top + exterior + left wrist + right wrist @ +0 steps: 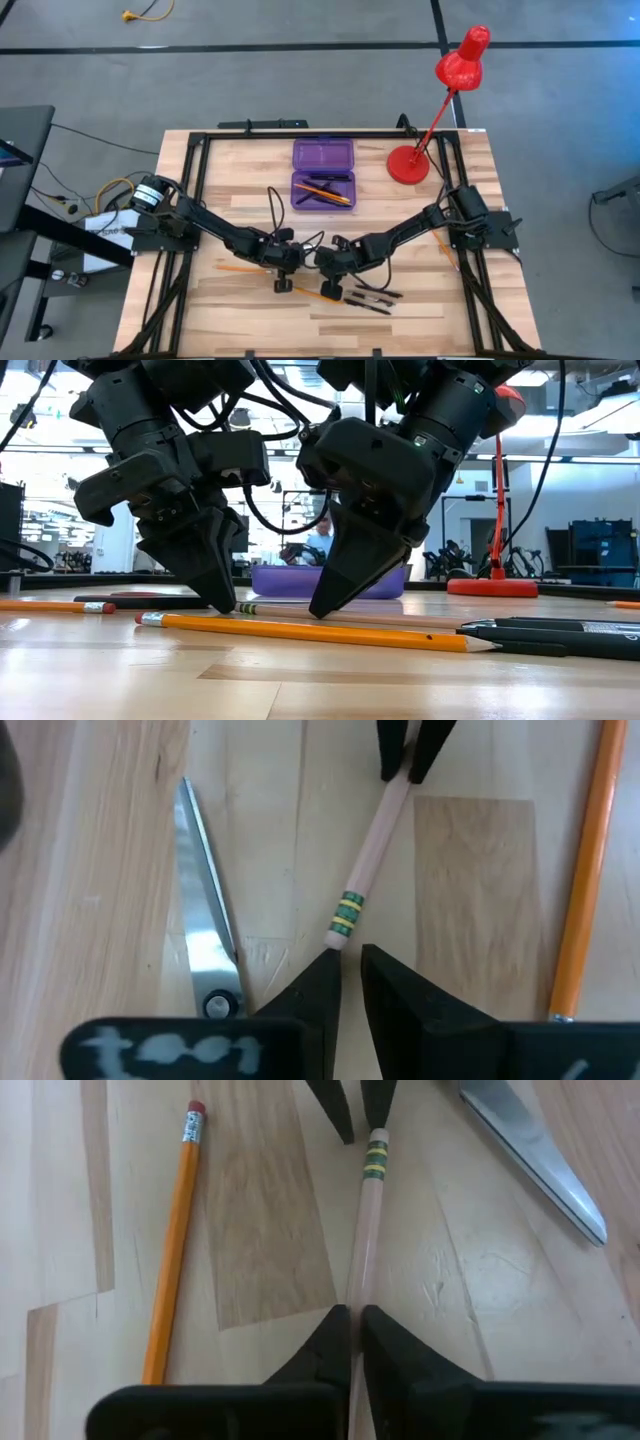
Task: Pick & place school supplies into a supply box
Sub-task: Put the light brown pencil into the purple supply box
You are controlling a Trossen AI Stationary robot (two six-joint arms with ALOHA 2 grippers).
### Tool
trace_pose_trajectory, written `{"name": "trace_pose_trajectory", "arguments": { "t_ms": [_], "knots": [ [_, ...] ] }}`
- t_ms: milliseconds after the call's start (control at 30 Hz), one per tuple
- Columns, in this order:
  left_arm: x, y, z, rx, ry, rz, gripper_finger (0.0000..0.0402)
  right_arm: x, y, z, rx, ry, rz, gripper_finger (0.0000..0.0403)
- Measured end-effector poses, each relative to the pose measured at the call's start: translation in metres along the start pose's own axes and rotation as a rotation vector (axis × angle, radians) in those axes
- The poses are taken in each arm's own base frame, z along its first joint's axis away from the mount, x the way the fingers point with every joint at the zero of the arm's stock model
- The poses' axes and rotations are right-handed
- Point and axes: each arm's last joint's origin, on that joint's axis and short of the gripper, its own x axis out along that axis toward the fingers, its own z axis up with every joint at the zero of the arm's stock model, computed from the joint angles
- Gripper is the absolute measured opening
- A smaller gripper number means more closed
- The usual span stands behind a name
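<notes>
Right wrist view: pale natural-wood pencil (366, 1230), green-banded end, lying flat on the worktop (260, 1230). Long axis runs straight out from the right pincer (352, 1330), which is closed at its shaft, partway along. Left pincer (345, 965) (nearly shut, gripping nothing visible) meets the banded end opposite. Right arm nearer. Purple supply box (323, 173) lies well beyond both pincers.

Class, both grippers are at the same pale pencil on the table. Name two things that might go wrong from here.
1. The right gripper is closed at the pale pencil's shaft while the left gripper sits at its banded end; lifting may pivot or drop it.
2. The scissors blade and orange pencil lie alongside and may get knocked.
</notes>
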Motion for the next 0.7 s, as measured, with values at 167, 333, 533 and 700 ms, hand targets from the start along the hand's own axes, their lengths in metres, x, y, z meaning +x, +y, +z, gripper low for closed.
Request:
{"name": "trace_pose_trajectory", "arguments": {
  "t_ms": [167,333,533,700],
  "knots": [
    [0.0,0.0,0.0,-0.007,-0.003,0.009,0.0038,-0.002,0.002,0.001,-0.015,-0.024,-0.012,0.0001],
    [0.0,0.0,0.001,-0.002,-0.018,0.031,0.0027,-0.002,0.008,-0.002,-0.033,-0.039,-0.026,0.0001],
    [0.001,0.001,0.003,-0.001,-0.045,0.051,0.0006,-0.003,0.014,-0.003,-0.045,-0.065,-0.045,0.0001],
    [-0.002,-0.002,0.014,0.005,-0.125,0.012,0.0001,-0.003,0.018,-0.002,-0.05,-0.102,-0.047,0.0003]
  ]
}}
